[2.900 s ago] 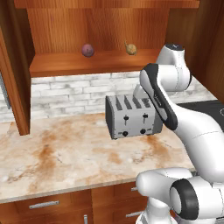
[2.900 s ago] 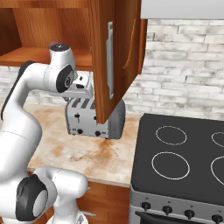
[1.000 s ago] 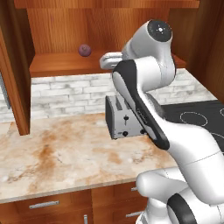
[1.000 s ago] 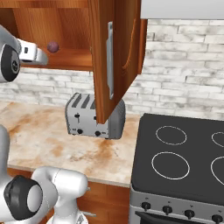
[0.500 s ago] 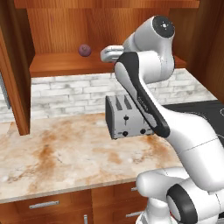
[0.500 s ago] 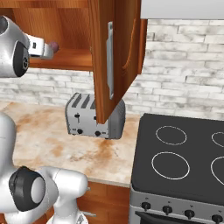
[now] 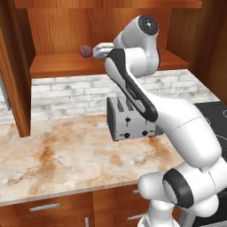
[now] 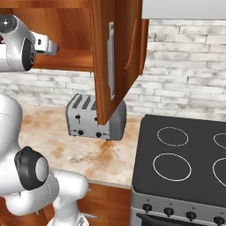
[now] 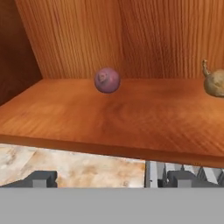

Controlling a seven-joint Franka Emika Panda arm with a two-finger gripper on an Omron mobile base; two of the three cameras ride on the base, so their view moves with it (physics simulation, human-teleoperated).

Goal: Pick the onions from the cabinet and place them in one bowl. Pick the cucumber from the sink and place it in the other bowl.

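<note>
A dull purple-red onion [image 9: 107, 80] rests on the plank shelf of the wooden cabinet [image 7: 57, 66], straight ahead of my hand. The yellow-brown onion [image 9: 214, 82] with its stem tip sits further right on the same shelf, at the edge of the hand view. My gripper [image 9: 111, 179] is open at the shelf's front edge, its fingertips [image 9: 41, 178] wide apart and holding nothing. In the left base view the gripper [image 7: 95, 51] is just right of the purple onion [image 7: 85, 50]. The bowls, the cucumber and the sink are out of view.
A silver toaster [image 7: 131, 119] stands on the marble counter [image 7: 57, 155] below the shelf. The open cabinet door [image 8: 117, 53] hangs to the right of the hand. A black stove top [image 8: 185, 159] lies at the right.
The arm has swung up from toaster height to the cabinet shelf. Over the last second the hand moved left and up toward the purple onion. The jaws stayed open.
</note>
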